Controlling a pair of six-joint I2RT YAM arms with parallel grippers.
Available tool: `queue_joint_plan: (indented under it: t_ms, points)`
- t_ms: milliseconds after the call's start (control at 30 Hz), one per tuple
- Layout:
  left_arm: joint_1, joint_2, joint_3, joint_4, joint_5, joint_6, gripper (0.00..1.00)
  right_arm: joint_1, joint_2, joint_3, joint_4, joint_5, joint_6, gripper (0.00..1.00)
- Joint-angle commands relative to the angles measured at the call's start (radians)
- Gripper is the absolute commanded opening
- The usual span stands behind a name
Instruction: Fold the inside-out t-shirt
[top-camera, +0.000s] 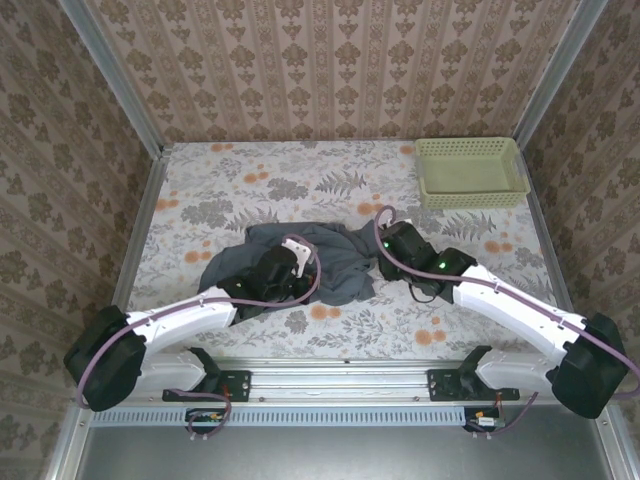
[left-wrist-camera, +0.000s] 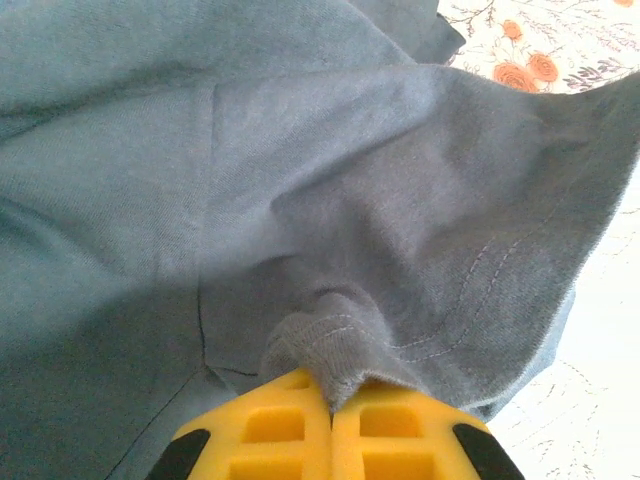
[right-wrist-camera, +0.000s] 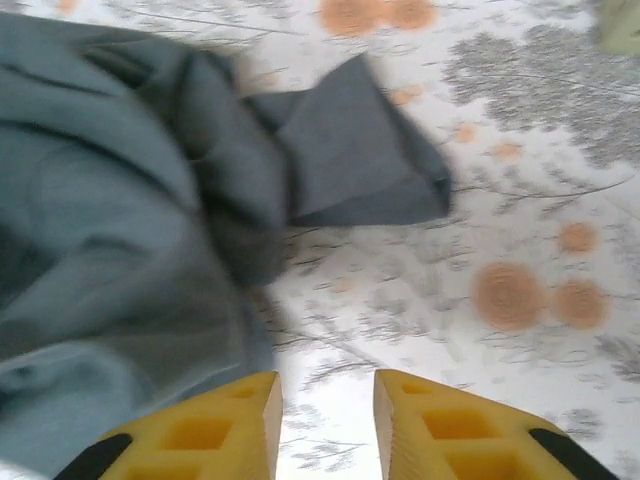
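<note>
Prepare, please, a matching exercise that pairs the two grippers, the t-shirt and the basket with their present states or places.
1. left gripper
2. right gripper
3. t-shirt
4. basket

A. far right corner of the table
B. open, holding nothing, beside the garment's edge
C. shut on a bunch of fabric
D. crumpled mid-table

Pairs: 1-C, 2-B, 3-D, 4-A

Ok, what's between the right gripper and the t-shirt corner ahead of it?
Just bare floral table cover, seen in the right wrist view. The right gripper stands open over it, and the t-shirt bulk lies close beside one finger.
</note>
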Motion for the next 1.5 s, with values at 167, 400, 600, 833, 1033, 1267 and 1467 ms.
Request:
queue_joint_plan:
  t_ms: [167, 400, 600, 833, 1033, 1267, 1467]
  points:
    - [-0.012, -0.064, 0.044, 0.021, 0.052, 0.004, 0.00, 0.117, 0.188, 0.058, 0.121, -0.013, 0.026, 0.72]
    - [-0.054, -0.124, 0.054, 0.020, 0.067, 0.011, 0.00, 0.113, 0.315, 0.163, 0.067, 0.220, 0.069, 0.89]
    - [-0.062, -0.166, 0.044, 0.005, 0.037, 0.023, 0.00, 0.051, 0.377, 0.219, -0.059, 0.304, 0.147, 0.83]
    - [-0.058, -0.193, 0.035, -0.031, -0.052, 0.036, 0.00, 0.041, 0.325, 0.116, -0.115, 0.276, 0.160, 0.75]
    - [-0.040, -0.178, 0.045, -0.066, -0.097, 0.056, 0.00, -0.010, 0.241, 0.051, -0.165, 0.267, 0.198, 0.53]
    - [0.000, -0.117, 0.035, -0.086, -0.094, 0.060, 0.00, -0.111, 0.096, -0.009, -0.159, 0.192, 0.156, 0.21]
    - [0.003, -0.066, 0.058, -0.060, -0.033, 0.046, 0.02, -0.126, -0.020, -0.073, -0.025, 0.005, 0.070, 0.28]
